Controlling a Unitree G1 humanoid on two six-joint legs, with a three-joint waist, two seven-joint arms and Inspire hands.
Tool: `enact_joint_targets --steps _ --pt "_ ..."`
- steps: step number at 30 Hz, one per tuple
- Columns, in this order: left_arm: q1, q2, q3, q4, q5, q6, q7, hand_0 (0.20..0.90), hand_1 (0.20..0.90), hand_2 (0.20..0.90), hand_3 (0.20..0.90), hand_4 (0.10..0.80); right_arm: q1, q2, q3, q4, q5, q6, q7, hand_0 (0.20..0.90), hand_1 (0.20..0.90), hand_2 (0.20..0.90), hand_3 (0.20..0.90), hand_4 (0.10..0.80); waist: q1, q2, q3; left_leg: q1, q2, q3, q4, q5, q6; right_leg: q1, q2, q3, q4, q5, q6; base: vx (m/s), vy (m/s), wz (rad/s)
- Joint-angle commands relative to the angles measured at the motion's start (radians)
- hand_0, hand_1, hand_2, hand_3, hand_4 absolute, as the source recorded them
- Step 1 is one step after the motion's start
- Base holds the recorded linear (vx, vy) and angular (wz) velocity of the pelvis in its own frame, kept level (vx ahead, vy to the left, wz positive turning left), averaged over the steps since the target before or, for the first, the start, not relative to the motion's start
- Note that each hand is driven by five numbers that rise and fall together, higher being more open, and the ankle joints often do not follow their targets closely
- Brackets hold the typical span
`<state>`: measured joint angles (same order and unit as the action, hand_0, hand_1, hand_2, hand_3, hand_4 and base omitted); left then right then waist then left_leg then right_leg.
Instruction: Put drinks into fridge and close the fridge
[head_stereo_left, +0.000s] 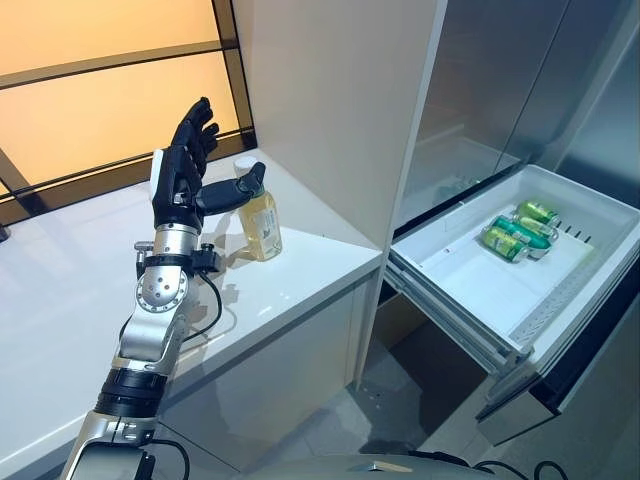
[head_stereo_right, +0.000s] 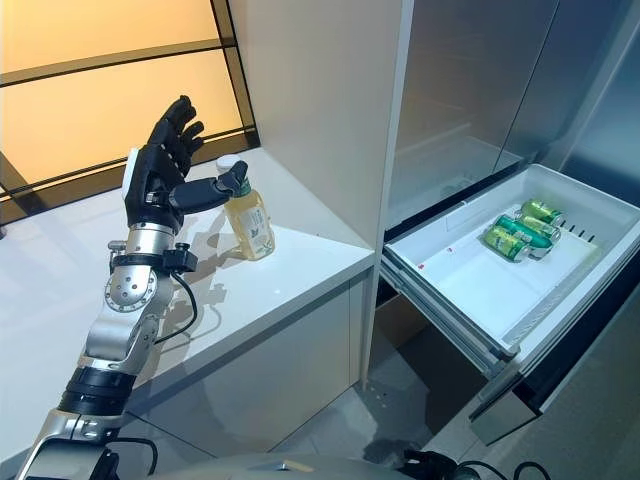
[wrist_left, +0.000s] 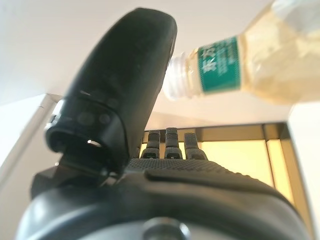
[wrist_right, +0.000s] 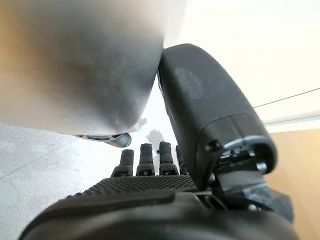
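A bottle of pale yellow drink (head_stereo_left: 260, 218) with a white cap stands upright on the white counter (head_stereo_left: 60, 300). My left hand (head_stereo_left: 185, 170) is raised just left of it, open, fingers straight up, thumb reaching towards the bottle's neck. The left wrist view shows the thumb (wrist_left: 125, 80) beside the bottle's cap (wrist_left: 180, 80); I cannot tell whether they touch. The fridge drawer (head_stereo_left: 470, 280) is pulled open at the right, with green cans (head_stereo_left: 518, 232) lying at its far end. My right hand (wrist_right: 150, 200) is open in its wrist view, fingers straight, holding nothing.
A tall white cabinet panel (head_stereo_left: 340, 110) stands between the counter and the fridge. The fridge's steel door (head_stereo_left: 520, 70) rises above the open drawer. A window (head_stereo_left: 100, 80) runs along the back of the counter.
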<state>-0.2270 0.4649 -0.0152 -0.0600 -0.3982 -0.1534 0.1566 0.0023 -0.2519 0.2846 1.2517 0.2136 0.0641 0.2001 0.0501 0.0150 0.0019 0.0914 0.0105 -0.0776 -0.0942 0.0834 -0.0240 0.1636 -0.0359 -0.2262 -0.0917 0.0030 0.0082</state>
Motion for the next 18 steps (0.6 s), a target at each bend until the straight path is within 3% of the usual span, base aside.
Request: enact_joint_targets --steps 1,5,18 --pt "-0.095 0.046 0.029 -0.060 -0.029 -0.092 -0.011 0.900 0.900 0.900 0.900 0.800 -0.018 0.046 0.035 0.020 -0.015 0.001 0.020 0.900 0.900 0.900 0.900 0.800 0.015 -0.026 -0.021 0.033 -0.032 0.077 0.007 -0.098 0.029 -0.010 -0.027 0.067 0.004 0.018 0.044 0.000 0.000 0.00" --pt "-0.086 0.014 0.038 -0.058 -0.185 -0.159 -0.143 0.900 0.900 0.900 0.900 0.800 -0.013 0.032 0.031 0.004 -0.041 0.010 0.034 0.900 0.900 0.900 0.900 0.800 0.002 -0.027 -0.018 0.039 -0.027 0.093 0.007 -0.101 0.029 -0.009 -0.027 0.078 0.004 0.020 0.043 0.005 0.008 0.00" --pt "-0.063 0.019 0.052 0.038 -0.071 -0.150 -0.096 0.900 0.900 0.900 0.900 0.800 -0.012 0.026 0.027 -0.007 -0.051 0.023 0.037 0.900 0.900 0.900 0.900 0.800 -0.005 -0.027 -0.017 0.047 -0.023 0.106 0.007 -0.103 0.028 -0.004 -0.024 0.090 0.004 0.018 0.042 0.008 0.007 -0.04"
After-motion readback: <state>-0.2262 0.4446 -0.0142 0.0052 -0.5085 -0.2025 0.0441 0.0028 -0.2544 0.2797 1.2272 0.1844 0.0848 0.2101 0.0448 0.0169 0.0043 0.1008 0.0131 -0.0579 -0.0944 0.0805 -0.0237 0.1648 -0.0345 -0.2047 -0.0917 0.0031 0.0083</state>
